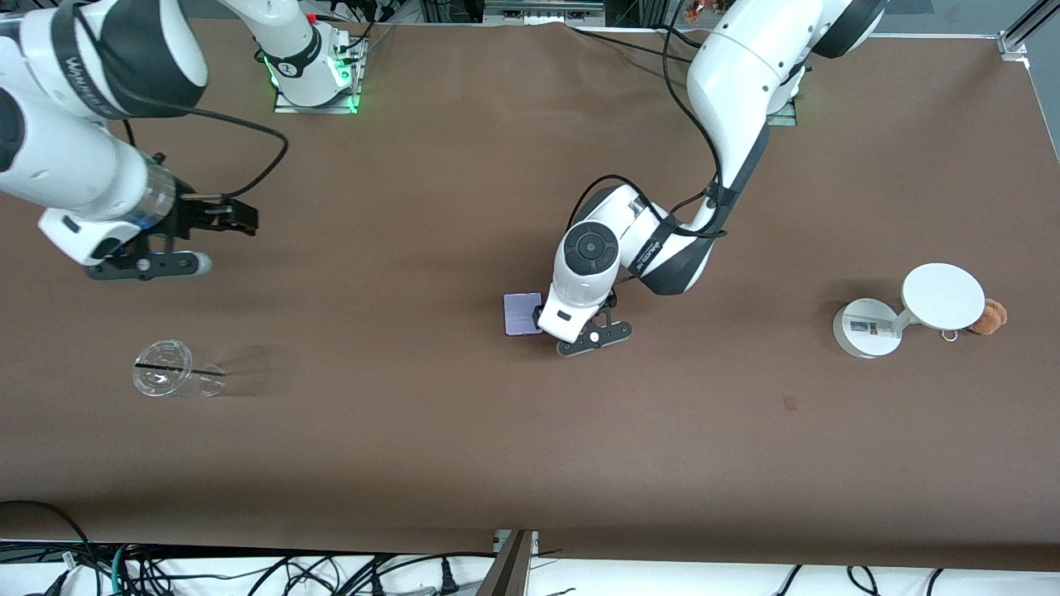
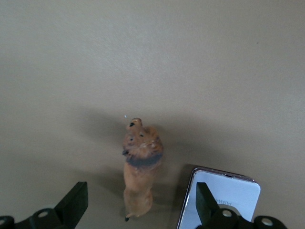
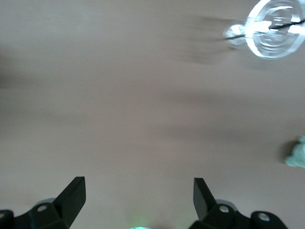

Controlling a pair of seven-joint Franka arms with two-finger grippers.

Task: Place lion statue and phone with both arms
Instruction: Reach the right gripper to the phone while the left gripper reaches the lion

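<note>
Table: brown mat fills nearly the whole front view; its edge nearest the front camera runs above a strip of cables, and a metal rail shows at the corner by the left arm's base.
Open room: wide bare mat lies between the two arms, and a broad bare band nearer the front camera than both grippers.
Left gripper: low over the middle of the table, fingers spread wide apart, holding nothing; the lion statue lies between them without touching either.
Lion statue: on the mat under the left gripper, hidden by the arm in the front view; a small, long, orange-brown figure with a darker band of mane, dark marks on the face and a thin dark tip at the tail end.
Phone: flat on the mat just beside the lion statue, toward the right arm's end of the table; pale lavender-white rectangle with rounded corners, a thin metallic rim and faint lettering.
Right gripper: up in the air over bare mat at the right arm's end, fingers parted and empty; this arm is moving.
Clear cup: standing upright, nearer the front camera than the right gripper.
White disc stand: at the left arm's end, well apart from the phone, with a brown plush toy touching its round plate.
</note>
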